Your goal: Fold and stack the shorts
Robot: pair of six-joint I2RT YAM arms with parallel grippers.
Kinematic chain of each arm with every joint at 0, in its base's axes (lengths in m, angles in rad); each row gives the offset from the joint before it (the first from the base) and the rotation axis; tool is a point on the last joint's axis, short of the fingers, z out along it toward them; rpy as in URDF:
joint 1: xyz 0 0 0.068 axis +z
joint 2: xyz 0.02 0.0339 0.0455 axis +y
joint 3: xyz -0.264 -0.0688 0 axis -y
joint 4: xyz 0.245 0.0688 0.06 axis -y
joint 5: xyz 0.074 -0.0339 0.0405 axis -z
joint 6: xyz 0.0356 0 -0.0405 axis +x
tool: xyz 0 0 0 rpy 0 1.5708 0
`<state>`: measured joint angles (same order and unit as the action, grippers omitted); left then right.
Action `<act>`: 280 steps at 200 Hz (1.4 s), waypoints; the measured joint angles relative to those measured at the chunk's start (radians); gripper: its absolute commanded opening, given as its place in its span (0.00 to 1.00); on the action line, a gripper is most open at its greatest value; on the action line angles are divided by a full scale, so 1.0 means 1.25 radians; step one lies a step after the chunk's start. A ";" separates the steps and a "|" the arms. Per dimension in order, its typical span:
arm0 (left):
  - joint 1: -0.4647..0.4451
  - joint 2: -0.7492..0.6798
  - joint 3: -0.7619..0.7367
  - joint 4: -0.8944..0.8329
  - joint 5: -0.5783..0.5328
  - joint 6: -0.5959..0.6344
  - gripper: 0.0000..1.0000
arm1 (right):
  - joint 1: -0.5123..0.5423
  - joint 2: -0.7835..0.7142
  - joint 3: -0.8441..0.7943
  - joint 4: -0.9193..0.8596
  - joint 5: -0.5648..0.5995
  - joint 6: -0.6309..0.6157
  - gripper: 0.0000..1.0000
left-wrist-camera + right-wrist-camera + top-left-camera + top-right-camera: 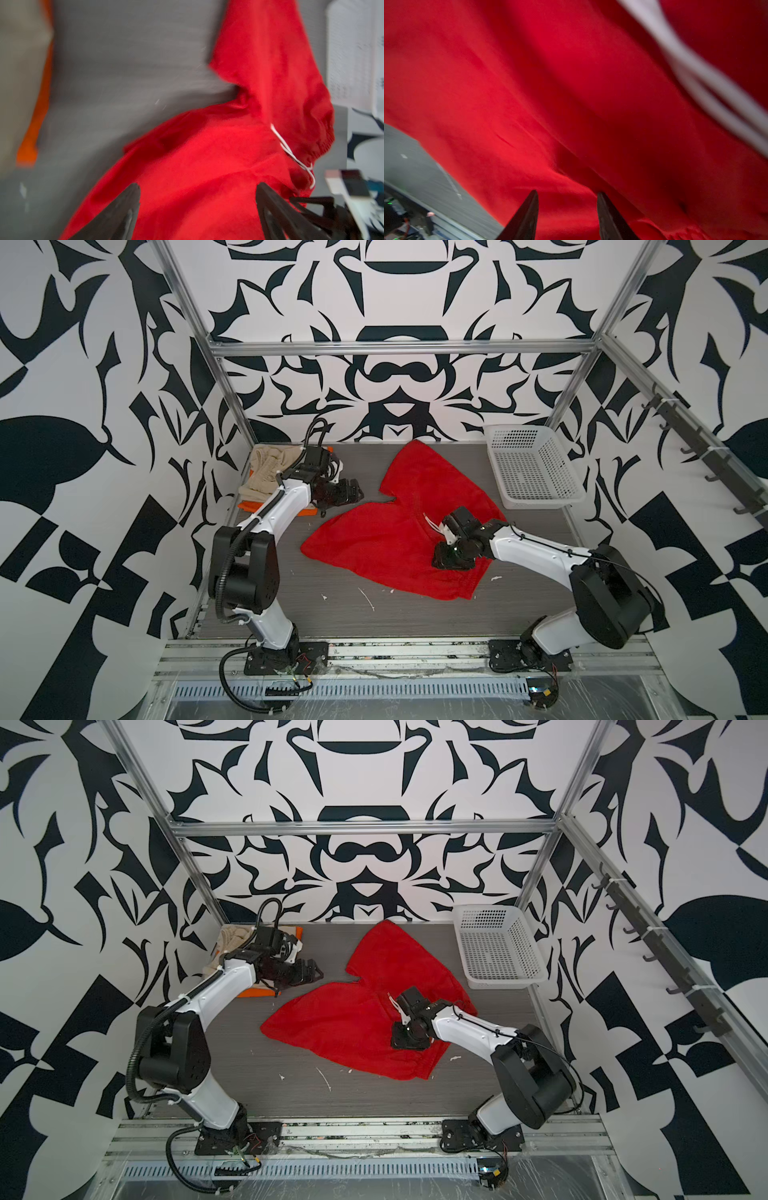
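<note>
On the middle of the grey table (374,618) (328,1094), spread open and not yet folded in both top views: red shorts (386,539) (349,1023). Waistband toward the near right, 1 leg toward the back wall, the other toward the left, a notch between the 2. Loose on the cloth near the waist, a white drawstring (430,522), plain in the left wrist view (291,149) and a blurred band in the right wrist view (695,72).

Just beside that notch, at the left edge of the red cloth: left gripper (353,491) (312,973), jaws spread wide and holding nothing. In its wrist view (197,185), the red shorts (207,135) beyond the 2 dark fingers (116,212).

Pointed down over the waist part of the red shorts, close to the drawstring: right gripper (445,560) (405,1040). In its wrist view (567,192), jaws partly apart, red cloth (529,93) beyond them filling nearly the whole picture. Tips touching the cloth or just above it: cannot tell.

In the far left corner, beige shorts (266,472) (235,936) folded on top of orange shorts (249,506) (259,992), with the left arm (286,502) passing over both. At the far right of the table, a white basket (544,499) (505,982), well apart from that stack.
</note>
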<state>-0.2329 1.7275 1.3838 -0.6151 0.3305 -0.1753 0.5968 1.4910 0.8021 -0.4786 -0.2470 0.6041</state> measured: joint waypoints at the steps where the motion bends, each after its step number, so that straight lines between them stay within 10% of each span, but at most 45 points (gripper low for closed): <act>1: 0.000 0.002 0.004 -0.003 0.001 0.008 0.90 | 0.000 0.000 -0.002 0.000 0.000 0.000 0.50; 92: -0.004 0.154 0.154 -0.208 0.101 0.595 0.81 | -0.081 -0.134 -0.157 0.009 -0.030 0.017 0.51; 180: -0.046 0.289 0.156 -0.181 0.027 0.754 0.82 | -0.088 -0.128 -0.155 0.010 -0.042 0.017 0.51; 226: -0.055 0.316 0.200 -0.175 0.027 0.777 0.13 | -0.089 -0.129 -0.157 0.017 -0.045 0.018 0.51; 280: -0.083 0.112 0.197 -0.193 -0.106 0.651 0.00 | -0.089 -0.086 -0.132 0.052 -0.054 0.023 0.51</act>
<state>-0.3367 1.8671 1.6302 -0.8570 0.1982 0.6380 0.4854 1.3830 0.6373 -0.4133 -0.3141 0.6327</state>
